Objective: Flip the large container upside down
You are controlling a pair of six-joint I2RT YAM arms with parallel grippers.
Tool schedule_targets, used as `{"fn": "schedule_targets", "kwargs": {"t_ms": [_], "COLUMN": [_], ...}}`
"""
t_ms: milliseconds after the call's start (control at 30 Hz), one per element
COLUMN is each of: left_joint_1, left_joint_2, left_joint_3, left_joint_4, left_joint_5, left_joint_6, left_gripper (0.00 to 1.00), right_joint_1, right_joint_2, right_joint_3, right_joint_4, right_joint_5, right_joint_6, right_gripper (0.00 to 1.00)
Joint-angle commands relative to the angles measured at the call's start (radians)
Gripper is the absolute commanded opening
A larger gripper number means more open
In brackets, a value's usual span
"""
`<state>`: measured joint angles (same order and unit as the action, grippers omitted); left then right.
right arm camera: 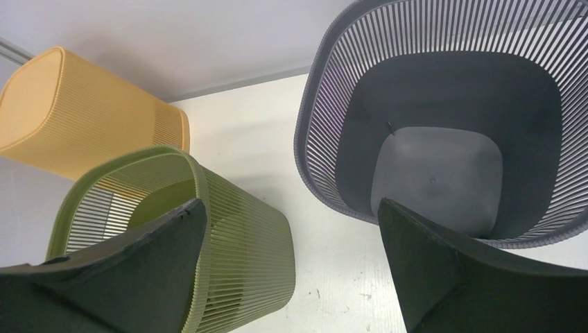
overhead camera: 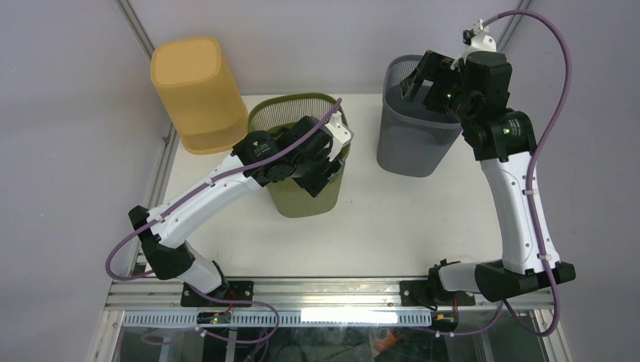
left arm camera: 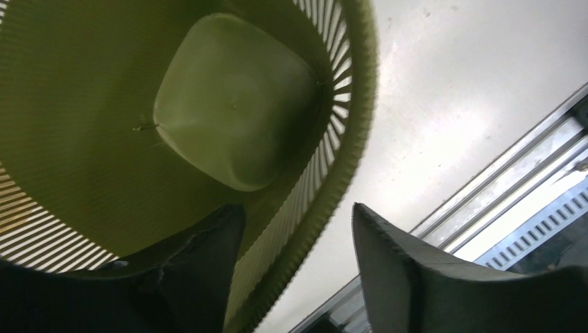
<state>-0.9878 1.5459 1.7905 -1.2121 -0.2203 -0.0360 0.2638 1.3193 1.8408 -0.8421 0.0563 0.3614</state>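
Top external view: the green container (overhead camera: 302, 200) stands upright, mouth up, on the white table (overhead camera: 392, 219), left of centre and near the middle of its depth. The left tool (overhead camera: 326, 177) sits at the container's near-right rim.

Left wrist view: the green container's (left arm camera: 229, 111) solid floor and slatted walls are seen from above. The left tool (left arm camera: 297, 208) straddles the rim, with one finger inside against the inner wall and the other outside. Its jaws are partly open, and a strip of table (left arm camera: 444, 104) shows between the rim and the outer finger, so nothing is clamped.

A yellow container (overhead camera: 192, 83) stands mouth-down in the far left corner, just behind the green one. A grey container (overhead camera: 415, 143) stands upright to the right, well apart from the green one.

The right tool (overhead camera: 413, 87) hangs over the grey container's mouth. Right wrist view: this tool (right arm camera: 290, 202) has its jaws spread wide and holds nothing. Below it lie the grey container (right arm camera: 430, 173), the green container (right arm camera: 243, 236), the yellow container (right arm camera: 76, 118) and the bare table (right arm camera: 243, 132).
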Motion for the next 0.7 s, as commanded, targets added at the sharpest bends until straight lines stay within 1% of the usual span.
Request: {"fn": "schedule_targets", "kwargs": {"t_ms": [0, 33, 200, 233, 267, 400, 567, 667], "left_joint_1": [0.031, 0.032, 0.032, 0.032, 0.032, 0.032, 0.044, 0.098], "left_joint_2": [-0.048, -0.045, -0.029, -0.022, -0.012, 0.037, 0.078, 0.082], "left_joint_3": [-0.016, -0.012, 0.024, 0.038, 0.056, 0.160, 0.299, 0.349], "left_joint_4": [0.005, 0.008, 0.039, 0.045, 0.050, 0.057, 0.063, 0.121], "left_joint_5": [0.027, 0.030, 0.058, 0.067, 0.080, 0.124, 0.130, 0.213], "left_joint_6": [0.025, 0.023, 0.013, 0.011, 0.009, 0.003, -0.008, -0.075], "left_gripper": [0.54, 0.49, 0.17, 0.07, 0.00, 0.00, 0.00, 0.00], "right_joint_1": [-0.007, -0.007, -0.008, -0.007, -0.008, -0.009, -0.012, -0.015], "right_joint_2": [-0.028, -0.028, -0.031, -0.032, -0.035, -0.044, -0.049, -0.054], "right_joint_3": [0.000, 0.000, -0.009, -0.011, -0.015, -0.027, -0.030, -0.033], "right_joint_4": [0.064, 0.064, 0.066, 0.066, 0.066, 0.067, 0.052, 0.052], "right_joint_5": [-0.030, -0.030, -0.035, -0.035, -0.034, -0.029, -0.022, -0.014], "right_joint_6": [0.014, 0.014, 0.017, 0.017, 0.017, 0.012, -0.002, -0.005], "right_gripper": [0.98, 0.98, 0.98, 0.98, 0.98, 0.98, 0.98, 0.98]}}
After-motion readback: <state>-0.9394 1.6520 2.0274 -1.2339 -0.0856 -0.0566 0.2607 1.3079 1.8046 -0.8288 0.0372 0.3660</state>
